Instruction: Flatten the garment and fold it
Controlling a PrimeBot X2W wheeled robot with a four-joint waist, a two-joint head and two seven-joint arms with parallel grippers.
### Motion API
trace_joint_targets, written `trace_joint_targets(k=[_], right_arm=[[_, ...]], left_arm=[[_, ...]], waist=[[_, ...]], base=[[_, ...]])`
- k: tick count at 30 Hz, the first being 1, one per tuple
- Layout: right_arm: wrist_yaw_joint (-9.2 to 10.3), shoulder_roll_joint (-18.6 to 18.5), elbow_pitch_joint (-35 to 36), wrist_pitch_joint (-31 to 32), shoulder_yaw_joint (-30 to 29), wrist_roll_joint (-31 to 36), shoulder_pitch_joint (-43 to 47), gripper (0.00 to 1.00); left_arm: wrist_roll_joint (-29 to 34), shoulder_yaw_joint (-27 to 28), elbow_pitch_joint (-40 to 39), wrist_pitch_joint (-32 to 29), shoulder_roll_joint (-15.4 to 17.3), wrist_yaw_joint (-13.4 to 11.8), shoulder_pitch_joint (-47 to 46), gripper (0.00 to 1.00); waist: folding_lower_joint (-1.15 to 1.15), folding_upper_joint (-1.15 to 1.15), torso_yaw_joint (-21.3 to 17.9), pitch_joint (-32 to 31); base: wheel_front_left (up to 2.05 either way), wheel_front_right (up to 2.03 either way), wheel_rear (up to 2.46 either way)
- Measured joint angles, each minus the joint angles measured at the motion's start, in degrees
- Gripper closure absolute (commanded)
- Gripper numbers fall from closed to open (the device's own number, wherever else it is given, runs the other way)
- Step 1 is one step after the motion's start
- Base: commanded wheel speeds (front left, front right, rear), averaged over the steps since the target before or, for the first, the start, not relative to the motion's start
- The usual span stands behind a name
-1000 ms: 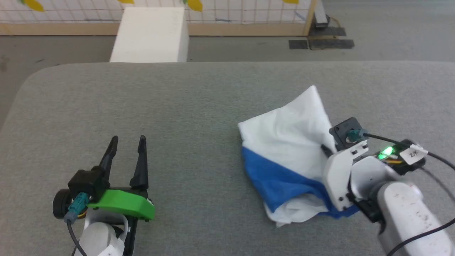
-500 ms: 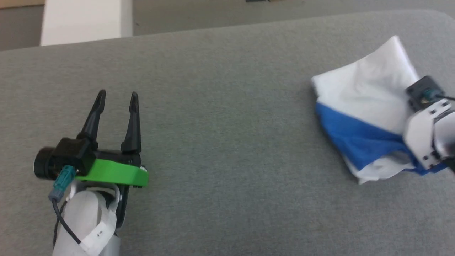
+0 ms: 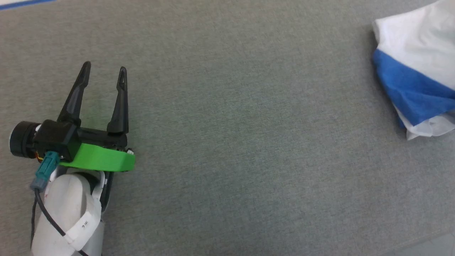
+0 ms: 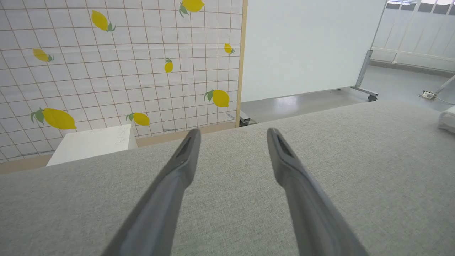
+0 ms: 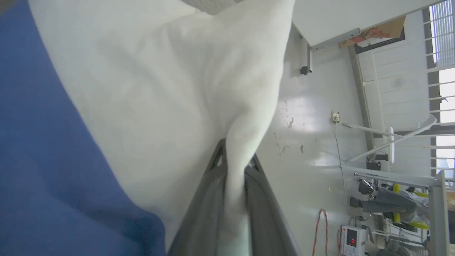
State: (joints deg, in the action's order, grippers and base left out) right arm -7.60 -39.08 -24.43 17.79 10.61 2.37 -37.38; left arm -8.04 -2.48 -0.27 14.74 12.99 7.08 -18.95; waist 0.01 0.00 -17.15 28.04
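The garment [image 3: 419, 71] lies bunched at the right edge of the head view, white above and a bright blue band below, on the grey padded table [image 3: 231, 142]. In the right wrist view my right gripper [image 5: 235, 161] is shut on a pinched fold of the garment's white cloth [image 5: 177, 89], with blue fabric filling the left side. My left gripper [image 3: 103, 70] hovers far to the left above the table, open, nothing between its fingers. The left wrist view shows my left gripper [image 4: 233, 135] spread over bare grey surface, with a bit of the garment [image 4: 448, 121] at the far right.
Beyond the table's far edge stand a white box [image 4: 92, 142], a lemon-patterned tiled screen [image 4: 117, 64] with a wooden post, and a white board on wheels [image 4: 305, 46]. Shiny floor, cables and equipment show past the cloth in the right wrist view.
The head camera has swung left and down, so the garment has slid to the right edge and the right arm has left the picture. Both grippers keep their states.
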Motion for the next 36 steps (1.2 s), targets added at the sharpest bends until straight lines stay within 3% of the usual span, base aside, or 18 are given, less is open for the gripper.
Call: trace_joint_targets(k=[7, 13, 14, 15, 20, 24, 25, 36], right_arm=[[-0.01, 1.78, -3.25, -4.34, -4.25, 4.52, -1.18, 1.00], [0.00, 2.45, -4.86, -6.00, -6.69, 6.60, -3.37, 1.00], [0.00, 2.91, -5.64, -6.08, -7.77, 6.95, -4.14, 0.66], [0.00, 3.10, -5.92, -6.13, -8.17, 7.00, -4.21, 0.00], [0.00, 4.28, -7.15, -5.48, -10.74, 7.47, -4.00, 0.00], [0.00, 6.17, -7.40, -6.28, -16.05, 6.58, -0.98, 0.00], [0.00, 8.81, -5.45, -8.88, -18.66, 4.03, 1.65, 0.00], [0.01, 18.58, 11.61, -21.72, -20.91, -5.41, 14.98, 0.00]], left_arm=[[-0.01, -0.46, -1.20, -0.91, 1.36, 0.00, -0.48, 0.00], [-0.02, -0.98, -1.85, -1.11, 1.62, 0.00, -0.82, 0.00], [-0.05, -1.03, -1.68, -1.11, 1.83, 0.00, -0.82, 0.00], [-0.08, -1.04, -1.57, -1.10, 1.87, -0.01, -0.82, 0.00], [-0.31, -1.25, -0.31, -0.97, 1.60, -0.12, -0.71, 0.00], [-0.99, -1.98, 2.41, -0.43, -0.11, -0.35, 0.66, 0.00], [-1.23, -2.31, 4.07, -0.26, -1.24, -0.59, 2.76, 0.00], [-2.60, -2.38, 7.32, -0.16, -5.19, -1.25, 8.03, 0.00]], waist=[[0.00, 0.00, -1.75, 3.50], [0.00, 0.00, -0.52, 4.56], [0.00, 0.00, 0.29, 4.63], [-0.01, 0.00, 0.51, 4.53], [-0.01, 0.00, 1.08, 2.77], [-0.01, 0.00, 1.60, -1.43], [-0.01, 0.00, 1.95, -4.44], [-0.02, 0.00, 4.88, -15.59]], base=[[0.00, 0.00, 0.00], [0.00, 0.00, 0.00], [0.00, 0.00, 0.00], [0.00, 0.00, 0.00], [0.00, 0.00, 0.00], [0.00, 0.00, 0.00], [0.00, 0.00, 0.00], [0.00, 0.00, 0.00]])
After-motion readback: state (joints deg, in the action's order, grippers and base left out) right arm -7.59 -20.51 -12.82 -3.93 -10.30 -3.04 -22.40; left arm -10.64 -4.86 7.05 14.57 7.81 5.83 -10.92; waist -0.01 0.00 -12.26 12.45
